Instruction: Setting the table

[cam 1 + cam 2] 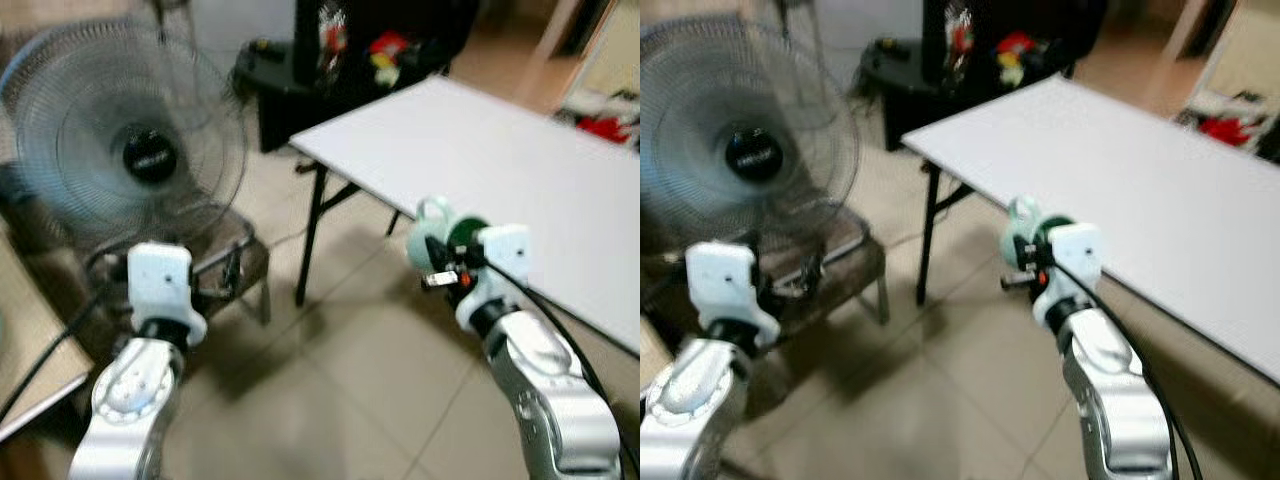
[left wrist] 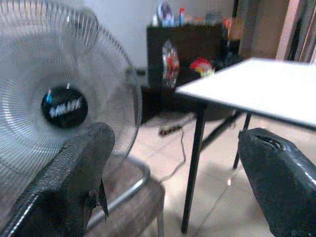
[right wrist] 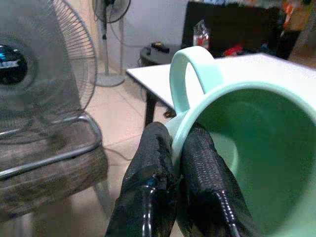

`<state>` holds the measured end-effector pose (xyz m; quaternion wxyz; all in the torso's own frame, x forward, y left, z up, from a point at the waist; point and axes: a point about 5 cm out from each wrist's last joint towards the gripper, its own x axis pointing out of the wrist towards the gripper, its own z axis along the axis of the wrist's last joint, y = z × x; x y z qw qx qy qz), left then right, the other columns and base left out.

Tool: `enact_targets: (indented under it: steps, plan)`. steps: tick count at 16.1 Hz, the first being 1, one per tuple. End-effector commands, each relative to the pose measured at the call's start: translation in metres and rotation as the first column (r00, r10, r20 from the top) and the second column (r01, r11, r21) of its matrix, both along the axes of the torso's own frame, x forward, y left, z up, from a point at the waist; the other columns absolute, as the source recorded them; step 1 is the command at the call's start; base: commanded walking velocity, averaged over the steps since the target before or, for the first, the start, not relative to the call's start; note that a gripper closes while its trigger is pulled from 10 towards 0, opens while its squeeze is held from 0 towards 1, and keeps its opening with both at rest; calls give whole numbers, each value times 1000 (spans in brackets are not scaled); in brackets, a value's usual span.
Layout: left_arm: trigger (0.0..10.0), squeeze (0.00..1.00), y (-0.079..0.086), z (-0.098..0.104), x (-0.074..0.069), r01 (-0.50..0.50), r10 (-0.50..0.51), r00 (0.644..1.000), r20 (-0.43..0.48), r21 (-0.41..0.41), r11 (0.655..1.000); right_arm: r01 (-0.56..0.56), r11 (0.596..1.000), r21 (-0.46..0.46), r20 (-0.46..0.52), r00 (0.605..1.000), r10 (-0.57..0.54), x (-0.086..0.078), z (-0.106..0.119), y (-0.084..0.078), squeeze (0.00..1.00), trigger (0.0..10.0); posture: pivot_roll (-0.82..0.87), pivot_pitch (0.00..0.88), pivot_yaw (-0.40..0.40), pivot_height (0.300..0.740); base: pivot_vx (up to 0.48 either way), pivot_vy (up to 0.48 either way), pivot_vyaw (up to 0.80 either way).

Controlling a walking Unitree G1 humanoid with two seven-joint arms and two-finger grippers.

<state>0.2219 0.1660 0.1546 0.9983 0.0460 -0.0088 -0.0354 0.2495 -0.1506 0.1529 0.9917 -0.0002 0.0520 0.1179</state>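
Beside the table, right gripper pinches mug.

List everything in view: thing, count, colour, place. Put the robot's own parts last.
mug: one, pale green, held by its rim in the right gripper, in the air beside the table's near edge
table: one, white top on black folding legs, ahead on the robot's right
fan: two, one grey with a black hub, ahead on the left, the other by the wall at the back
stool: one, brown seat with a metal frame, under the fan
cabinet: one, black, behind the table, with blurred colourful items
floor: beige tiles
left gripper: fingers open, empty, pointed toward the fan
right gripper: black fingers pinching the mug's rim
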Motion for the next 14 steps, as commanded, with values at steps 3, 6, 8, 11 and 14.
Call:
enact_targets:
  steps: [3, 6, 8, 11, 14]
  plan:
    - [10000, 0, -2, 1, 1, 32, -32, 999, -6, -5, 999, 9, 1000, 6, 17, 1000, -9, 4, 4, -1, 0, 10000, 49, 0, -59, 740, 347, 0, 0]
    - [10000, 0, -1, 3, 3, 45, -45, 999, -4, -2, 999, 23, 1000, 16, 28, 999, -23, 5, 7, -1, 0, 10000, 47, 0, -52, 740, 376, 0, 0]
    - [10000, 0, -3, 4, 4, 56, -56, 998, -1, 2, 998, 29, 999, 24, 36, 999, -30, 5, 7, -2, 0, 10000, 49, 0, -48, 740, 379, 0, 0]
    - [10000, 0, -4, 4, 5, 96, -96, 995, -6, 17, 995, 27, 1000, 17, 43, 999, -27, 6, 9, -1, 0, 10000, 48, 0, -43, 740, 379, 0, 0]
    - [10000, 0, -4, 4, 6, 117, -117, 993, -7, 25, 993, 15, 1000, 5, 55, 998, -16, 7, 13, -2, 0, 10000, 46, 0, -42, 740, 375, 0, 0]
